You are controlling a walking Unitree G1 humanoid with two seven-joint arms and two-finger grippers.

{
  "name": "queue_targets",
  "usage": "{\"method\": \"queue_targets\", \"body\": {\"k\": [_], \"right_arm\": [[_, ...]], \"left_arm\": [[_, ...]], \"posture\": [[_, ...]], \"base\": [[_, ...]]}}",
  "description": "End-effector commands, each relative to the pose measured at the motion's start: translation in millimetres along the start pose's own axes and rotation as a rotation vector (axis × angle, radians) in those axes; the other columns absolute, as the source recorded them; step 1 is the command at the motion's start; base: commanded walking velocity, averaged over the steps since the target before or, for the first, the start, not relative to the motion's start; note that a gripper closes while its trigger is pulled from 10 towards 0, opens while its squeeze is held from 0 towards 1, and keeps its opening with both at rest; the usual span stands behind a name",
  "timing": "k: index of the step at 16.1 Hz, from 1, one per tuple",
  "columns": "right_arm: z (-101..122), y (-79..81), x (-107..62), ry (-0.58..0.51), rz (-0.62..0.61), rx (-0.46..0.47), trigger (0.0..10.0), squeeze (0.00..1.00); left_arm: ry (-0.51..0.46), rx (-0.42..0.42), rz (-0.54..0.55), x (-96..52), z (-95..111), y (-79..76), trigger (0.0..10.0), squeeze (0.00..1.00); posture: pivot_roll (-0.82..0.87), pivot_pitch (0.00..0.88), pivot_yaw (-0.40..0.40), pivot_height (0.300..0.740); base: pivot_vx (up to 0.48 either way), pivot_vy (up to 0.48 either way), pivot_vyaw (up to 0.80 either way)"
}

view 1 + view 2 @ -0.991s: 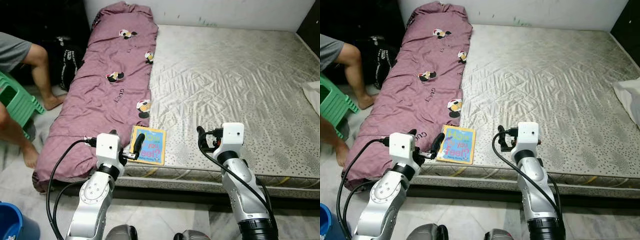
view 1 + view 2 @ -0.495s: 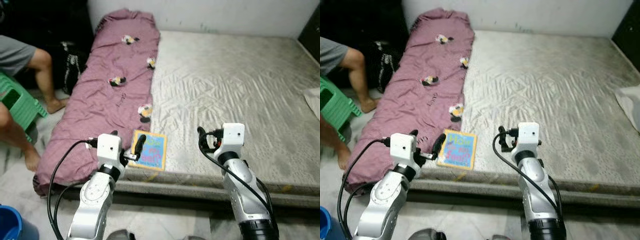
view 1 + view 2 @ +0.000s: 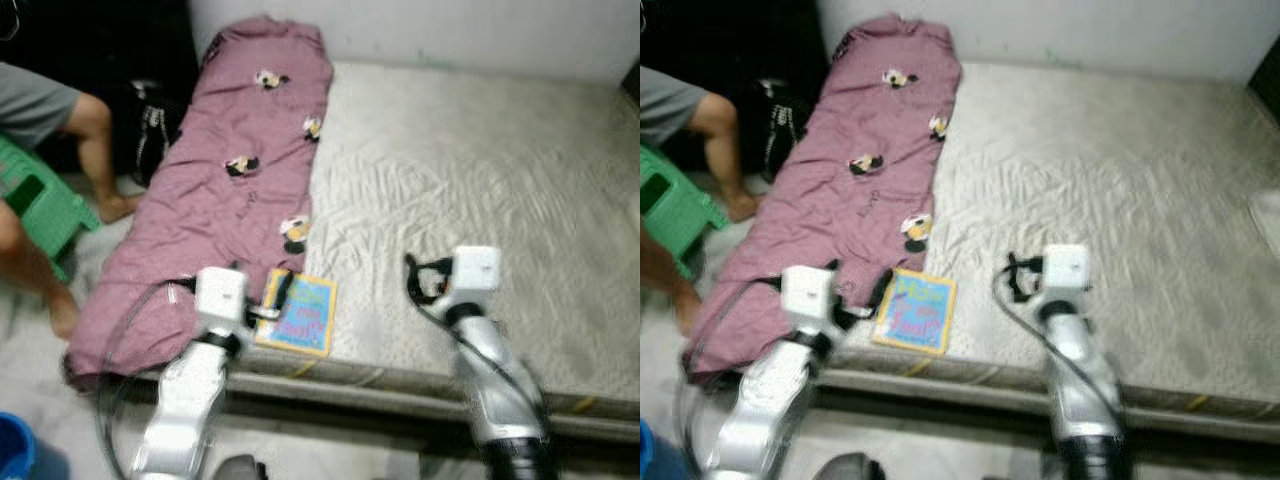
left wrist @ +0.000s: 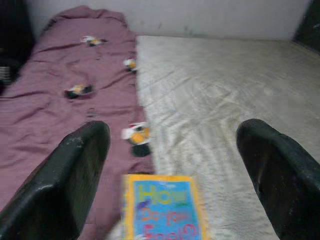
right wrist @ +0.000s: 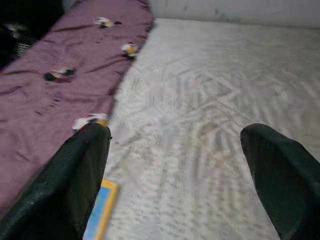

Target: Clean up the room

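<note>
Book point(image 3: 301, 314) flat on quilted mattress point(image 3: 480, 190).

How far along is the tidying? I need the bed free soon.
Nothing looks put away yet. The book lies on the mattress near its front edge, beside the purple blanket. The left gripper hangs open just before the book; the right gripper is open over bare mattress. Both hold nothing. Left to do: pick up the book and deal with the blanket.
</note>
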State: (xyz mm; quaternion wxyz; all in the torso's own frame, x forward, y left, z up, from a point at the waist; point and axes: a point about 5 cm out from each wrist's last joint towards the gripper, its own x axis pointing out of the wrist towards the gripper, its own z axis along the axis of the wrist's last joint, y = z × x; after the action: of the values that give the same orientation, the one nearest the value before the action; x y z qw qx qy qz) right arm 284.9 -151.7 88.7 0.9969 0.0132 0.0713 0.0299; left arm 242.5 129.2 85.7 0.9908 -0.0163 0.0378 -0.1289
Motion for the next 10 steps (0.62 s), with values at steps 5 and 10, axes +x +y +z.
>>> {"method": "queue_targets", "body": {"k": [5, 10], "right_arm": [[-1.7, -10.0, -2.5, 0.015, -0.031, -0.014, 10.0, 0.0], [-4.4, -10.6, -2.7, 0.032, -0.037, -0.01, 10.0, 0.0]], "left_arm": [[-0.016, -0.007, -0.015, 3.2, 4.3, -5.3, 10.0, 0.0], [0.017, -0.008, 0.037, 4.9, 0.6, -2.1, 10.0, 0.0]], "posture": [[-0.02, 0.039, -0.008, 0.74], [-0.01, 0.04, -0.009, 0.74]], "base": [[0.278, 0.0, 0.0], [0.0, 0.096, -0.3]]}}
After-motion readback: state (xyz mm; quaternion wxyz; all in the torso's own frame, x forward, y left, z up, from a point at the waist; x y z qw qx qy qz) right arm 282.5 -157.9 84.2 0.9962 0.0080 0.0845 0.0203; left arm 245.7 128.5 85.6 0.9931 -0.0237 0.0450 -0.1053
